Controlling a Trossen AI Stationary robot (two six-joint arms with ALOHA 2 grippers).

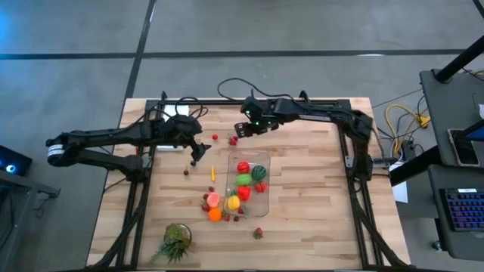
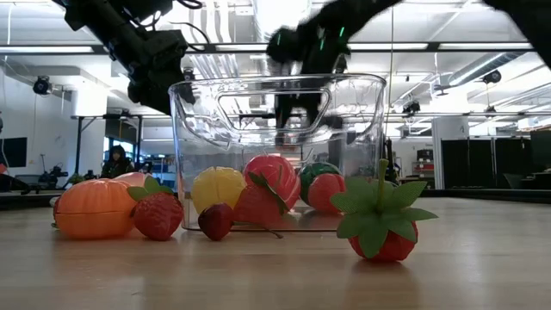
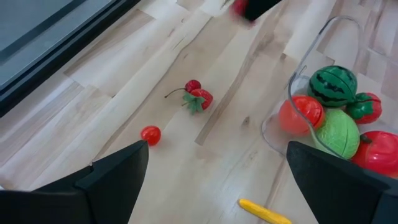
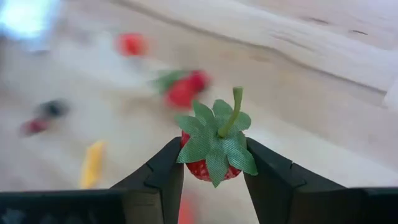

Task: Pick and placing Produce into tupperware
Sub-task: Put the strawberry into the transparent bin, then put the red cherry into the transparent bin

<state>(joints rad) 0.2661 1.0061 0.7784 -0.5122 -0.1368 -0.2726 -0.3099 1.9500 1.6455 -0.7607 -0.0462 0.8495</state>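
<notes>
strawberry (image 4: 211, 149) clamped in right hand (image 4: 212, 177) | left hand (image 3: 217, 180) agape | wooden table (image 1: 318, 181)

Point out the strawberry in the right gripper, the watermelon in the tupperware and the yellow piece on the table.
strawberry (image 4: 211, 149): right wrist view, on its green leafy cap.
watermelon (image 3: 333, 86): left wrist view, on its striped top.
yellow piece (image 3: 264, 211): left wrist view, mid-length.

Dark jointed arms (image 1: 113, 138), black cables, green indicator light
</notes>
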